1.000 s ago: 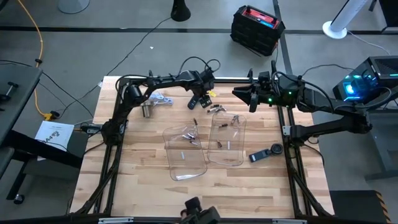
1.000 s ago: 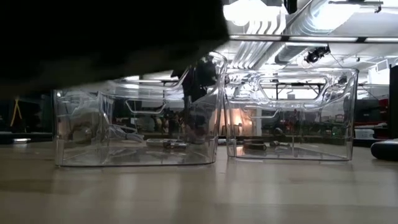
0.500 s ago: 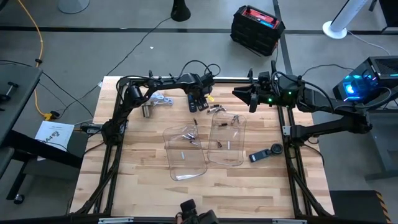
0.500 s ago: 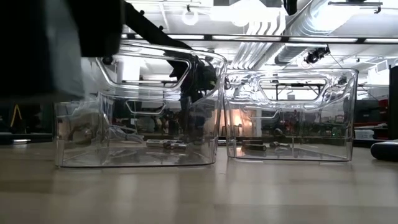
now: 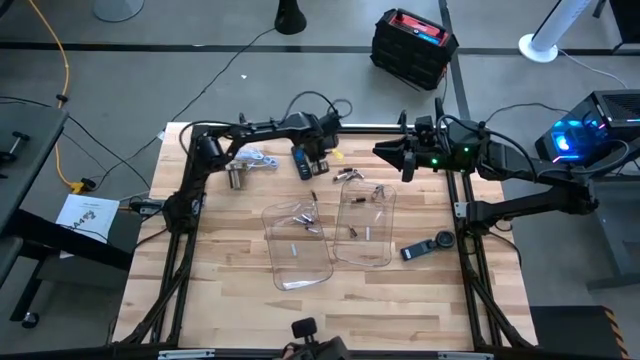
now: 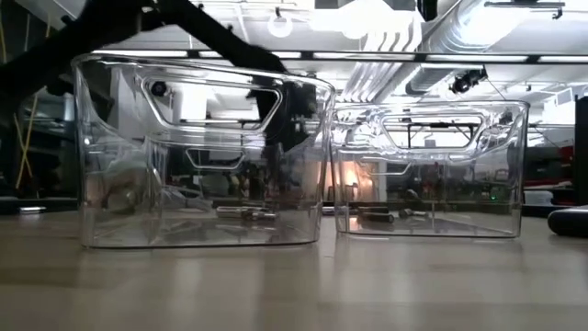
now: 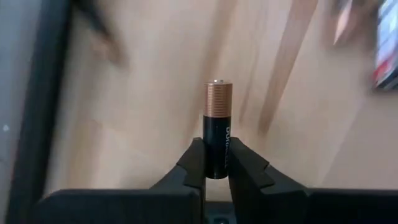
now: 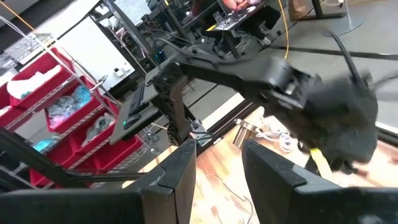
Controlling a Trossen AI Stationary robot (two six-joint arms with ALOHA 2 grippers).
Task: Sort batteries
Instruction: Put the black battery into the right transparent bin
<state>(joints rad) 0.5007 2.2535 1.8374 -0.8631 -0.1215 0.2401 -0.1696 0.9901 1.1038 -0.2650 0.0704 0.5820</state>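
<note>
My left gripper (image 5: pixel 318 163) hangs just above the table behind the two clear trays, shut on a black-and-copper battery (image 7: pixel 217 121). Through the left tray (image 5: pixel 297 245) the low view shows it as a dark shape (image 6: pixel 290 115). A few loose batteries (image 5: pixel 346 174) lie on the wood to its right. More batteries lie on the floors of the left tray (image 5: pixel 306 216) and the right tray (image 5: pixel 360 232). My right gripper (image 5: pixel 385 150) waits in the air at the far right, level and open (image 8: pixel 217 171), with nothing between its fingers. My left gripper pinches the battery's black end (image 7: pixel 216 163) between its two fingertips (image 7: pixel 196 163). The fingers slant steeply down from above and lie along the battery. Its copper end (image 7: pixel 218 98) sticks out past the fingertips toward the table, and the battery is lifted clear.
A silvery metal cup (image 5: pixel 237 178) and light clutter (image 5: pixel 258 158) stand at the far left. A dark bar-shaped gadget (image 5: pixel 300 163) lies beside my left gripper, and another (image 5: pixel 428 247) to the right of the right tray (image 5: pixel 388 250). Bare wood lies toward the near edge (image 5: pixel 300 310).
My left gripper dipped toward the loose batteries behind the trays, then came up a little and rolled slightly. In the low view a dark mass close to the camera has cleared away to the left, baring the left tray.
</note>
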